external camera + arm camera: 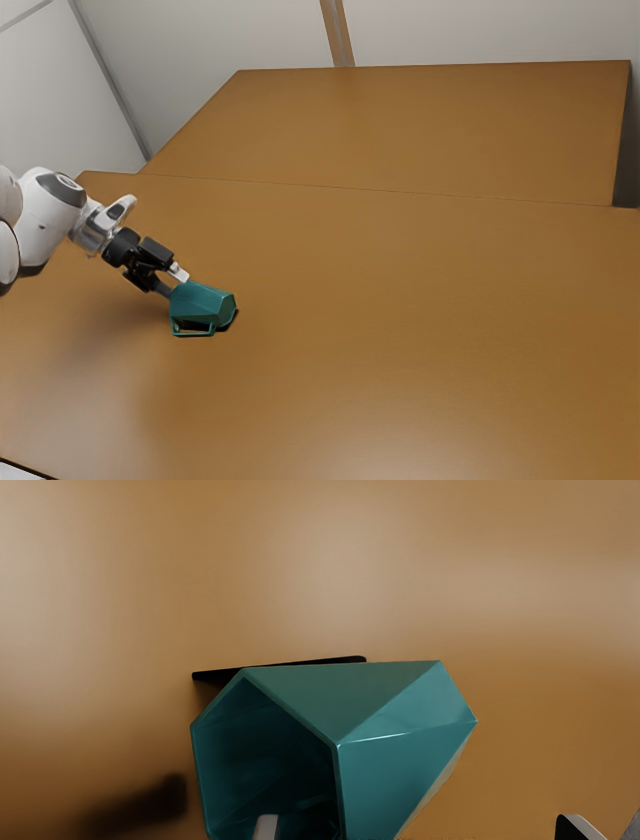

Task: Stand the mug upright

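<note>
The mug [203, 306] lies on its side on the table [400, 300], mouth toward the gripper [171, 282] and base facing away from it. That gripper stands wide, right by the mug's mouth, with nothing clamped between its tips. In the wrist view one fingertip [266, 827] shows against the mug's dark opening, while the other fingertip [575, 827] is off beside the mug's outer wall, well apart from it. How deep the first one reaches I can't tell.

From where I stand, this looks like the moment for a grip on the wall. I'd want one finger properly inside the rim and the other outside before they close, then a slow lift and a turn that brings the mouth up and the base down. Closing on a bare edge could let those slanted sides slip or roll.

The handle [193, 331] sticks out from the mug's side nearest the exterior view's camera, and it could catch on the tabletop during the turn. Behind the mug's mouth comes the white arm [48, 215]; far beyond the mug rises a pale wall [480, 30].
</note>
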Robot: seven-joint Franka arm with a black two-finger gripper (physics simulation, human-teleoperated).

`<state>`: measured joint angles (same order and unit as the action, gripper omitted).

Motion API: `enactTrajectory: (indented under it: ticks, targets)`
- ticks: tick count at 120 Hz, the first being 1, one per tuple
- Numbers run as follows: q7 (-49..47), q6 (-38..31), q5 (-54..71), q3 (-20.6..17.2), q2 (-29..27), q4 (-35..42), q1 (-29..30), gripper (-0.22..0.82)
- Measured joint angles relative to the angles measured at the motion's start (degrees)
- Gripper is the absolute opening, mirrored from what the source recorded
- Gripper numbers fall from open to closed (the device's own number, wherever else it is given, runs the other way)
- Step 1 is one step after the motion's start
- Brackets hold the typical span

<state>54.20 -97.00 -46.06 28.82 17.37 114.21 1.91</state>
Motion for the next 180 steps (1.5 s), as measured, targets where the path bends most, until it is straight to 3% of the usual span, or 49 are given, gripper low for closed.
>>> enactTrajectory:
  ticks: [72, 180]
  targets:
    - [4.38, 1.34, -4.84, 0.00, 1.58, 2.50, 0.11, 0.59]
    - [6.73, 3.28, -9.49, -0.07, 1.26, 4.11, 0.64, -0.02]
